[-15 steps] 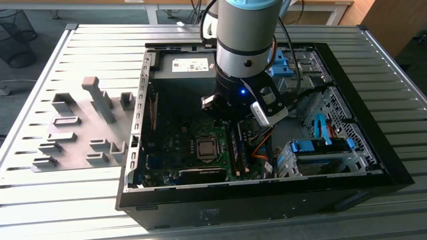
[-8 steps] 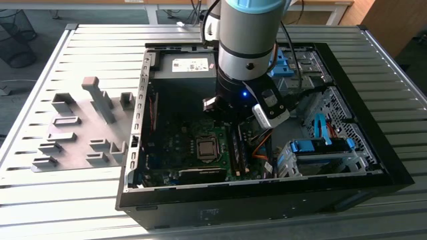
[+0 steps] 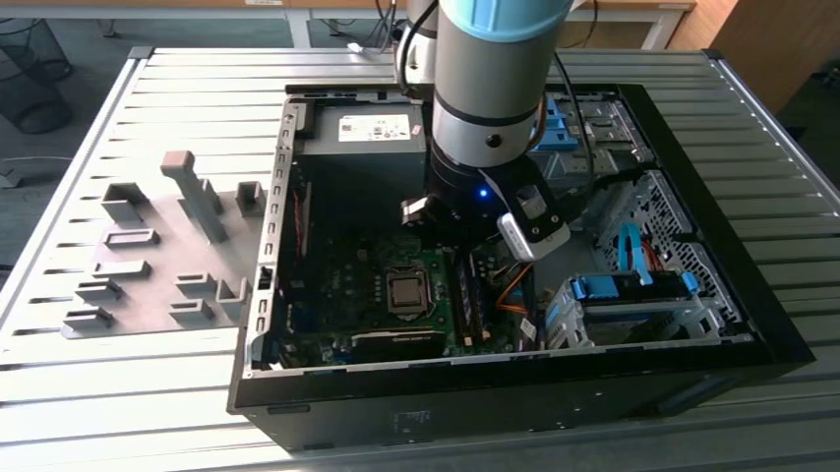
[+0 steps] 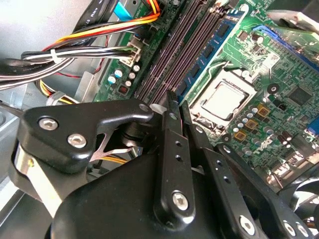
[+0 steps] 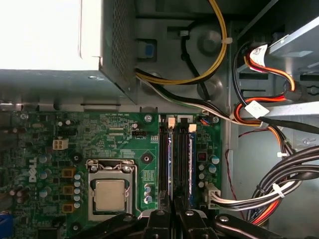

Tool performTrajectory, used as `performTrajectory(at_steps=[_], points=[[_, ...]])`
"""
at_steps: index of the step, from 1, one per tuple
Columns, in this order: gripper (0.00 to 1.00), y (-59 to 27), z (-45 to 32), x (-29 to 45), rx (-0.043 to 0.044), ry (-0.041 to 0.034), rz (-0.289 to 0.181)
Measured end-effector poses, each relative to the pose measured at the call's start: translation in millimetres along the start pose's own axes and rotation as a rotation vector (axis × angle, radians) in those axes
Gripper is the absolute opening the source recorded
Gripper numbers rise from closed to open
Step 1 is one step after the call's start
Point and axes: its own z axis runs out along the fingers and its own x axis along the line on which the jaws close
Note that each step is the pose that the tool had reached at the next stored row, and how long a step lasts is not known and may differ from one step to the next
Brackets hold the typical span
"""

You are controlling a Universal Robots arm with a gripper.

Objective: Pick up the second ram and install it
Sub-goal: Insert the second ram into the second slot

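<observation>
My gripper [image 3: 453, 218] hangs inside the open computer case [image 3: 735, 334], over the motherboard's memory slots. In both wrist views its two black fingers [image 4: 172, 129] are drawn together, most likely with something thin between them. In the first wrist view a thin blue ram stick [image 5: 171, 164] stands upright in a slot, in line with my gripper [image 5: 174, 211]. Another blue stick [image 5: 189, 164] stands a slot over; I cannot tell which is the second ram. In the second wrist view a blue stick with dark chips [image 4: 212, 57] sits in its slot just beyond my gripper [image 4: 178, 99].
The processor socket [image 5: 109, 194] lies beside the slots. A thick cable bundle [image 5: 269, 189] runs on their other side. The power supply [image 3: 361, 147] fills the case's far corner. Grey holder blocks [image 3: 171, 256] stand on the table at the exterior view's left. Blue drive-bay clips [image 3: 630, 285] sit at the right.
</observation>
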Motion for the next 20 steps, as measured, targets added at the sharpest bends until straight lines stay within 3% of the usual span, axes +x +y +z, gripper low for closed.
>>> performTrajectory(at_steps=[20], points=[[0.14, -1.7, 8.1, -1.2, -0.0002, 0.0016, 0.0]])
